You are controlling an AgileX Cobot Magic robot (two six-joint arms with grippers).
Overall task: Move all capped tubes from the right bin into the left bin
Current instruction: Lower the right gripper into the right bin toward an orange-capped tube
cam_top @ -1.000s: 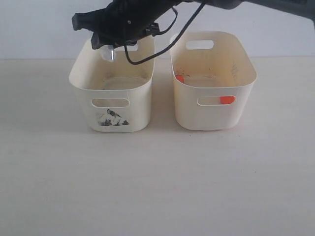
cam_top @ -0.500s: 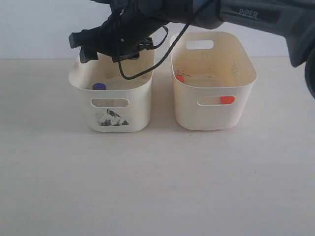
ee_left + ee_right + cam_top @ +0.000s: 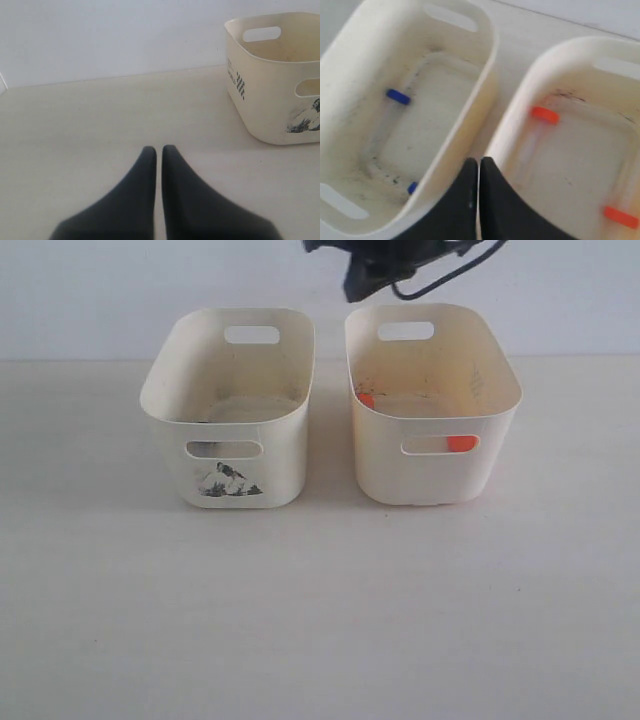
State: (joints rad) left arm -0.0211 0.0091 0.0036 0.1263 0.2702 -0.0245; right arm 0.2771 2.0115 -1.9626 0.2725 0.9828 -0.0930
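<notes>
The left bin point(image 3: 228, 405), with the bird print, holds two tubes with dark blue caps point(image 3: 398, 96) point(image 3: 412, 188). In the plain right bin point(image 3: 432, 405) lie two orange-capped tubes point(image 3: 544, 115) point(image 3: 621, 216); from outside, one orange cap point(image 3: 366, 400) shows at the inner wall and another point(image 3: 461, 443) through the front handle slot. My right gripper point(image 3: 479, 161) is shut and empty, high over the gap between the two bins, at the top edge point(image 3: 365, 280) of the exterior view. My left gripper point(image 3: 156, 149) is shut and empty, low over the table well short of the printed bin point(image 3: 270, 95).
The two bins stand side by side on a pale wooden table point(image 3: 320, 600) with a narrow gap between them. A white wall point(image 3: 100, 290) rises behind. A black cable point(image 3: 440, 275) hangs from the right arm above the right bin's back rim.
My right gripper let go of a blue-capped tube into the left bin. It has since risen and swung right, from over the left bin to over the gap beside the right bin.
</notes>
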